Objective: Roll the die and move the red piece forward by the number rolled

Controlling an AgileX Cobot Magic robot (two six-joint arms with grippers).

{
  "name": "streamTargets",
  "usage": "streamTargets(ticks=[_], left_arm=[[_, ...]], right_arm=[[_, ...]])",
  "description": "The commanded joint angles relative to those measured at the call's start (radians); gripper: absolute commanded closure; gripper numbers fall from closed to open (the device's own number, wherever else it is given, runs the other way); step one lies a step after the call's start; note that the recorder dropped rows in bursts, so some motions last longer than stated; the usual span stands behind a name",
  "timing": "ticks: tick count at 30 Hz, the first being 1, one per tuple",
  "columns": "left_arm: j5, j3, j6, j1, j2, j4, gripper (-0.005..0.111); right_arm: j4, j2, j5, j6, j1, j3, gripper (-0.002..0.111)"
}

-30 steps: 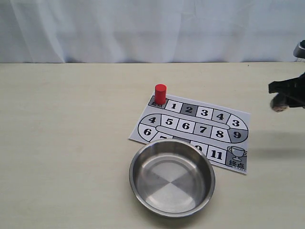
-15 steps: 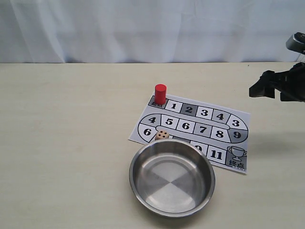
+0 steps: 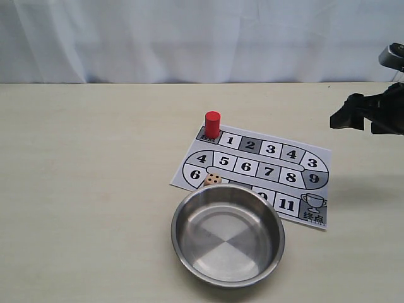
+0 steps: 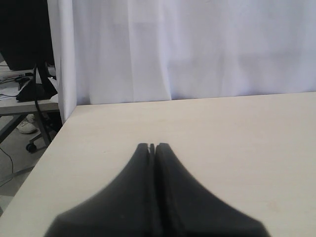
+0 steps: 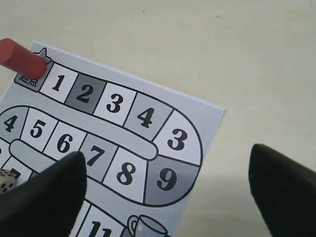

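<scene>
Right claw [image 3: 344, 117] hangs with its fingers spread wide and nothing between them; in the right wrist view [image 5: 165, 158] the two dark fingers frame the printed board [image 5: 113, 103] that lies ahead of it. Left claw [image 4: 152, 146] is clenched, its tips pressed together over bare table, empty, and it does not appear in the exterior view.

From the right claw, the die [image 3: 214, 179] sits well apart, across the whole width of the board [image 3: 297, 151] at the end farthest from the fingertips. It is a small light tan cube with dark pips on its top face, too small to count. It rests on the board close to the square marked 6 and just beside the rim of the steel bowl [image 3: 227, 243]; whether it touches the rim cannot be told. In the right wrist view only a sliver of the die [image 5: 6, 180] shows past one finger.

The red piece [image 3: 213, 124], a plain upright red cylinder, stands on the dark start square next to square 1, also at the board's end far from the right claw [image 5: 19, 59].

Nearest the right claw are squares 3 and 9. The bowl is empty and overlaps the board's lower row, hiding part of it. Everything rests on a pale table [image 3: 88, 189] before a white curtain [image 3: 189, 38].
</scene>
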Motion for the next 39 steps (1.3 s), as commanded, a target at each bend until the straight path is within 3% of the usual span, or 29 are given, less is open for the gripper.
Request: streamTargets(ticks=[1, 11, 18, 29, 39], left_arm=[[-0.006, -0.004, -0.005, -0.002, -0.003, -0.007, 0.107], [-0.005, -0.004, -0.005, -0.002, -0.003, -0.007, 0.107], [-0.005, -0.004, -0.005, -0.002, -0.003, -0.007, 0.107], [-0.005, -0.004, -0.005, -0.002, -0.003, -0.007, 0.107], [-0.009, -0.004, -0.005, -0.002, -0.003, -0.007, 0.107]], right_arm=[[-0.003, -0.001, -0.007, -0.035, -0.001, -0.003, 0.025], [-0.003, -0.001, 0.037, -0.035, -0.001, -0.003, 0.029], [0.035, -0.001, 0.106, -0.035, 0.016, -0.015, 0.055], [-0.15, -0.001, 0.135, -0.012, 0.288, -0.134, 0.104], [-0.438, 0.009, 0.346, 0.195, 0.455, -0.244, 0.104]])
